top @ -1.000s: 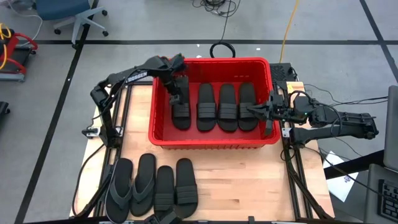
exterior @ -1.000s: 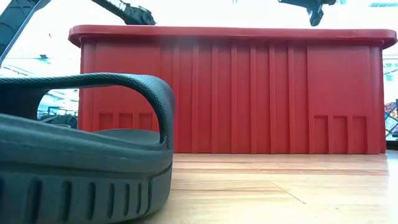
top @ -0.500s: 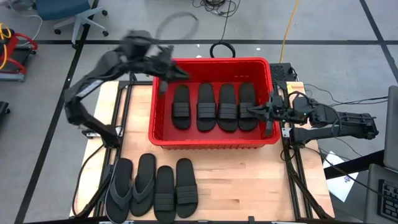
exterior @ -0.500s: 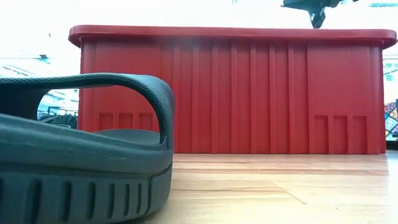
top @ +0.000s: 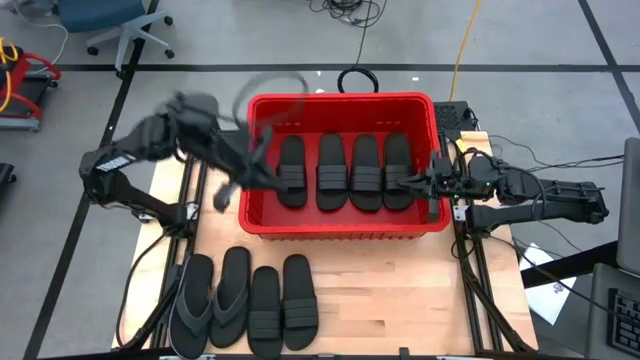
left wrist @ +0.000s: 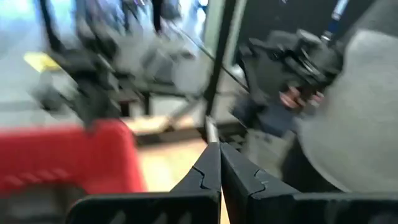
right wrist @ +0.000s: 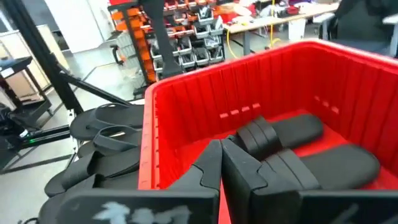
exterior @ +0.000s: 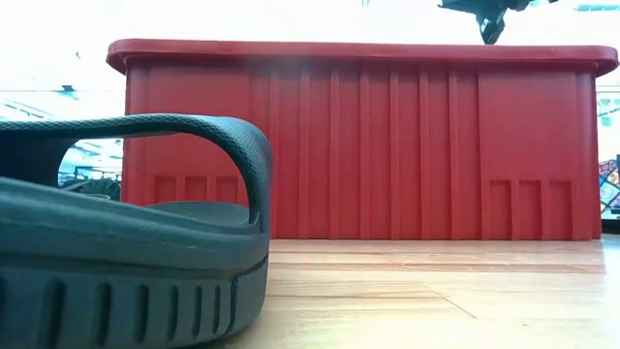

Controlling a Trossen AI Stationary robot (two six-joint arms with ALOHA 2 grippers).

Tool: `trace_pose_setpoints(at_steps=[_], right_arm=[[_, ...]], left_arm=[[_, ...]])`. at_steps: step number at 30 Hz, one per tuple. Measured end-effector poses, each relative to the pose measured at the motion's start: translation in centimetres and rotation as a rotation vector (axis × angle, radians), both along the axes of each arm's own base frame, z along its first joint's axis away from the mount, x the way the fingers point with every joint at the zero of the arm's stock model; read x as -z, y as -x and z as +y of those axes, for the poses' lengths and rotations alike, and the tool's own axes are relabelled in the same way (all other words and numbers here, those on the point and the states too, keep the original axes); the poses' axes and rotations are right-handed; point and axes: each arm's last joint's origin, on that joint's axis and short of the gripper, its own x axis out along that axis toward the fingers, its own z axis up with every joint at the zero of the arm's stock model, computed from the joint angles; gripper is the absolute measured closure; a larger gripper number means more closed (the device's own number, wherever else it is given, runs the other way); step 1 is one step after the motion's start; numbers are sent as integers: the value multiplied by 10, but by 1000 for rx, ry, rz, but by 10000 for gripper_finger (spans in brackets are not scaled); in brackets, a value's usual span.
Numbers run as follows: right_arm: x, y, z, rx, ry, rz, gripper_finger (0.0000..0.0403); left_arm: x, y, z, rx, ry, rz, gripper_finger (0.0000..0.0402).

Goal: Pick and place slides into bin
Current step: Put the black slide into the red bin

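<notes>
The red bin [top: 340,226] stands at the middle of the table, and four black slides [top: 340,172] lie side by side on its floor. Two more black slides [top: 282,308] and two grey flip-flops [top: 212,300] lie flat at the table's near edge. One flip-flop [exterior: 126,242] fills the low view's foreground. My left gripper [top: 258,172], blurred, hangs high over the bin's left wall, shut and holding nothing [left wrist: 219,165]. My right gripper [top: 408,181] hovers over the bin's right end, shut and holding nothing [right wrist: 221,155].
A loop of black cable shows past the bin's far wall. Bare wood [top: 400,300] lies between the bin and the near edge, right of the loose slides. Cables and frame rails run along both sides of the table.
My left gripper has risen out of the bin's left end, where it stood over the leftmost slide. It has swung up and back toward the table's left, tipping from pointing down to nearly level. That slide stays flat in the bin.
</notes>
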Motion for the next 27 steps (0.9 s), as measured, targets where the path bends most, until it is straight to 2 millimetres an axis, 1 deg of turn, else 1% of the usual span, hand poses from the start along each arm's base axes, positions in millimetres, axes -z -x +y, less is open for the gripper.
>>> trace_pose_setpoints(at_steps=[4, 7, 9, 12, 14, 16, 18, 20, 22, 24, 27], right_arm=[[4, -9, -2, 62, -66, 18, 403], [3, -18, 0, -15, -106, 0, 403], [5, -23, 1, -40, -129, 10, 403], [10, -33, 4, -5, -144, 43, 403], [9, -40, 8, -18, -141, 12, 403], [3, -47, 13, -50, -142, -67, 403], [-2, -54, 18, -51, -142, -113, 403], [-6, -63, 24, -8, -138, -105, 403], [-9, -72, 30, 14, -130, -68, 403], [-18, -82, 36, 0, -126, -73, 403], [-34, -95, 47, -62, -84, -72, 403]], left_arm=[[42, -15, -24, 98, 49, 174, 401], [75, -23, -41, 158, 58, 287, 401], [94, -25, -51, 191, 51, 339, 401], [116, -19, -60, 228, 37, 397, 401], [122, -11, -61, 241, 31, 392, 401], [126, 1, -62, 249, 27, 400, 401], [126, 13, -62, 234, 13, 373, 401], [124, 28, -61, 210, -3, 338, 401], [120, 40, -60, 172, -10, 255, 401], [120, 51, -57, 109, 2, 201, 399], [117, 61, -54, -5, 74, 106, 400]])
